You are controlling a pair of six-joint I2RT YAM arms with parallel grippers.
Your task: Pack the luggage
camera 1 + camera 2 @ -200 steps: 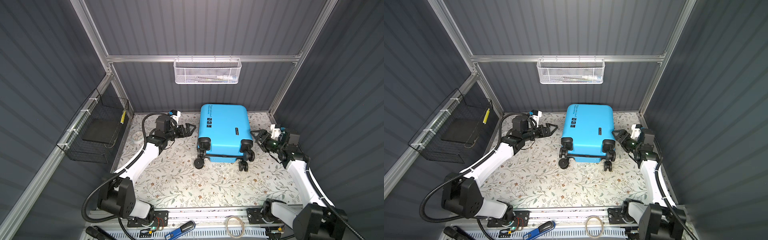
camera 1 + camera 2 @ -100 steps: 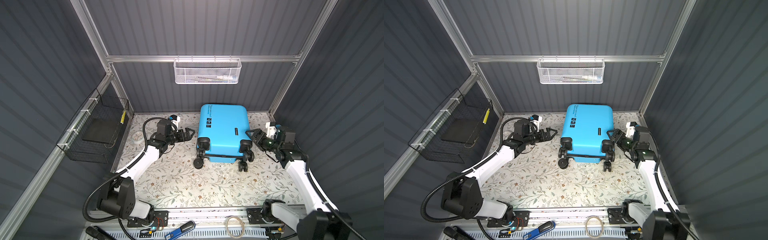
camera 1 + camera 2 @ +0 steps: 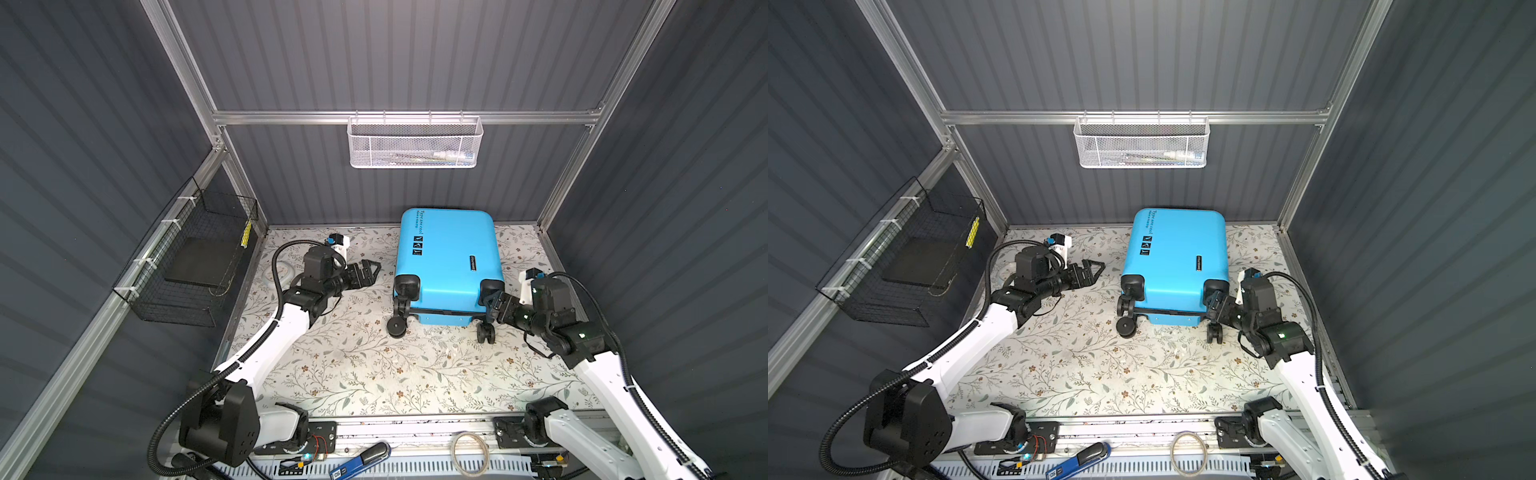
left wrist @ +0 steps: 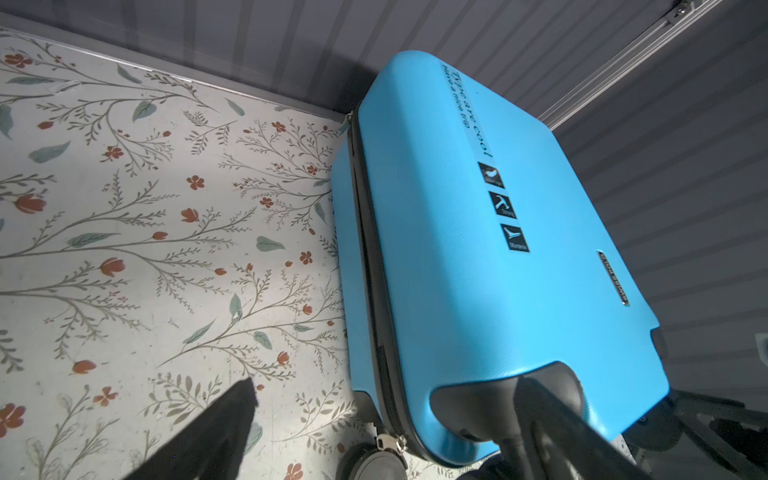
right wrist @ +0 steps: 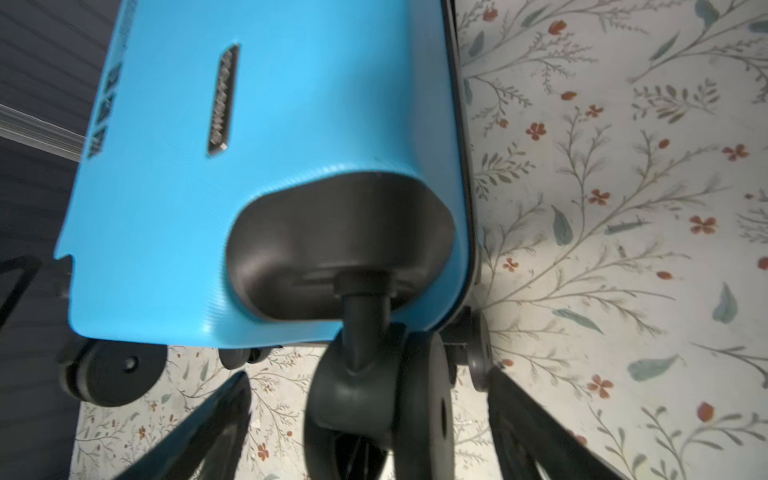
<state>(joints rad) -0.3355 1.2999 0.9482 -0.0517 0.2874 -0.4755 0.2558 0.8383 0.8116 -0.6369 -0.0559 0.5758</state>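
Note:
The luggage is a bright blue hard-shell suitcase, zipped and lying flat at the back of the floral table, its black wheels toward the front. My left gripper stands open a short way off its left side; in the left wrist view the luggage fills most of the right half of the frame beyond the left gripper. My right gripper is open at the front right corner. In the right wrist view an upper wheel sits between the open fingers of the right gripper, under the luggage.
A white mesh basket hangs on the back wall. A black wire basket holding a dark flat thing hangs on the left wall. A white ring lies behind the left arm. A blue tool and a cable coil lie on the front rail.
Both grippers have moved: the left one slightly away from the luggage's left side, the right one toward the front and down onto the front right wheel. The luggage has not moved.

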